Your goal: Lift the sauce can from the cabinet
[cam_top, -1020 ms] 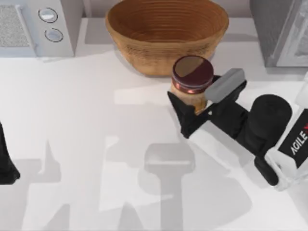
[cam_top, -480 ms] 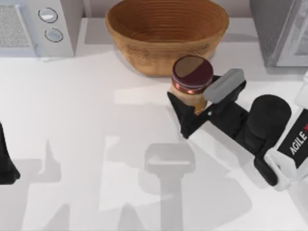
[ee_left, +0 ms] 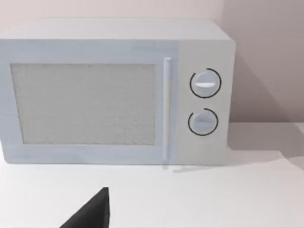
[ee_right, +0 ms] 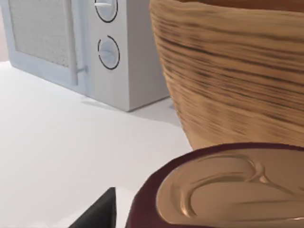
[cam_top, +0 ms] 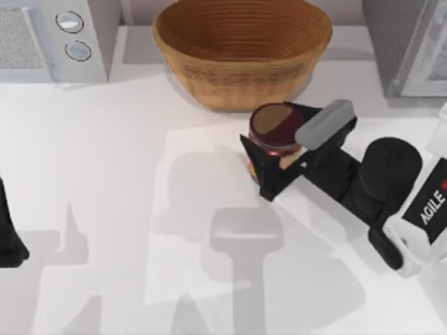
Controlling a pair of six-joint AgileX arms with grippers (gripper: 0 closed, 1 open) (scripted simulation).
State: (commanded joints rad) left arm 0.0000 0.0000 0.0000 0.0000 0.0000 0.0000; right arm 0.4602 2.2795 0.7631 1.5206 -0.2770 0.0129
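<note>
Maroon-topped and tan-bodied, the can (cam_top: 278, 130) was found loose between the open fingers of the right end effector (cam_top: 276, 155), just in front of the basket (cam_top: 242, 49) on the white tabletop (cam_top: 105, 174). Against the views from half a second and a second earlier, the can's top was seen shifted toward the near edge and more of its body was hidden, while the fingers had spread slightly wider around it. This was judged to be the release of the can, with the grip opened. In the right wrist view the can's top (ee_right: 228, 190) was seen close below the camera. The left arm (cam_top: 8, 234) was noted parked at the tabletop's left edge; its fingers' state could not be told.
</note>
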